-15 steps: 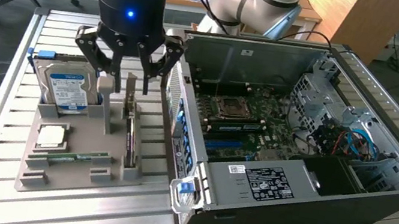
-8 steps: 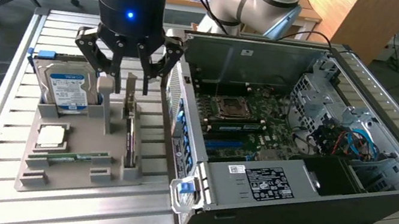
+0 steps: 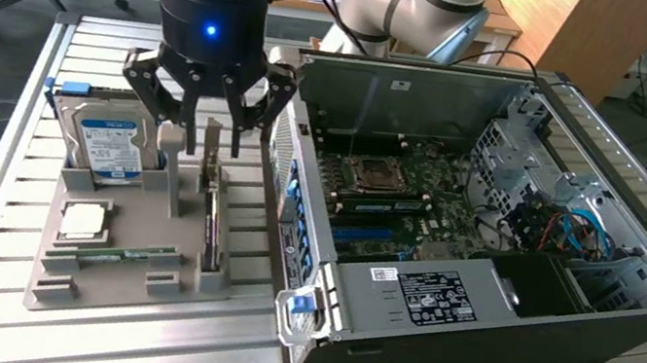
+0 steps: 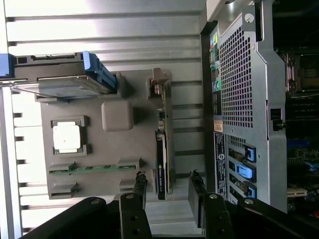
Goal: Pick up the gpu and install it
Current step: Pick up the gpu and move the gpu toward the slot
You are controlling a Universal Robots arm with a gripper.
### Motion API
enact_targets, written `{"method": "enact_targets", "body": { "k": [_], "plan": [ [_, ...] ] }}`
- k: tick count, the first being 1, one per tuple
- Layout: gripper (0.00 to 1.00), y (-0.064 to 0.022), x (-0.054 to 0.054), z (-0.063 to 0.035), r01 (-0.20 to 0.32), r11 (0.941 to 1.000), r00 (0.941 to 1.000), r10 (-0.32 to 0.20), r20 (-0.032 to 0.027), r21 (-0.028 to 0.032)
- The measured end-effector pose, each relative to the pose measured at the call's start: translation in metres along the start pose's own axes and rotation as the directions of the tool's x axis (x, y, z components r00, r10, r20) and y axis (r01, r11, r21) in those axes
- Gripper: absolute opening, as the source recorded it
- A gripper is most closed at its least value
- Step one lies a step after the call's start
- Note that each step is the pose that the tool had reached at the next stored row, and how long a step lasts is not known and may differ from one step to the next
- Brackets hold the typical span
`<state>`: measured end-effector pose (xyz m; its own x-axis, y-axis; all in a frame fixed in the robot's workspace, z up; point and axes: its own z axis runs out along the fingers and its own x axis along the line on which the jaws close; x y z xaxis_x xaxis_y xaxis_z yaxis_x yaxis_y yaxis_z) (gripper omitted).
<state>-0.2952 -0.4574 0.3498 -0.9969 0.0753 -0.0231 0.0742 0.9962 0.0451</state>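
Gripper (image 3: 204,144) is being held open over the grey holder tray (image 3: 115,290); nothing is being grasped. Its fingers (image 4: 139,191) are being kept spread, one on each side of the gpu (image 4: 160,159), and in the wrist view a gap is showing on both sides. No contact with the card is being made.

The gpu (image 3: 211,222) is being carried on edge in the tray's slot on the side nearest the computer case (image 3: 468,344), dark card upright, silvery bracket end rising between the fingertips. It is not yet being lifted or installed.

Other parts in the same tray are being left untouched:
- hard drive (image 3: 112,146) with blue-white label, being propped at a slant at the exterior view's left of the gripper
- processor chip (image 3: 84,220), being held flat in its pocket nearer the camera
- memory stick (image 3: 114,255), green, being held in its slot just past the chip

The case is lying on its side just beside the tray on the slatted table (image 3: 2,217), its side open and the motherboard (image 3: 400,194) being exposed.
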Motion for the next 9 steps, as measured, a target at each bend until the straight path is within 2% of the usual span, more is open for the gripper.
{"method": "enact_targets", "body": {
  "k": [9],
  "plan": [
    [0.47, -0.0004, 0.0002, 0.0088, 0.000, 1.0000, 1.0000, 0.000, -0.0007, 0.0001]
  ]
}}
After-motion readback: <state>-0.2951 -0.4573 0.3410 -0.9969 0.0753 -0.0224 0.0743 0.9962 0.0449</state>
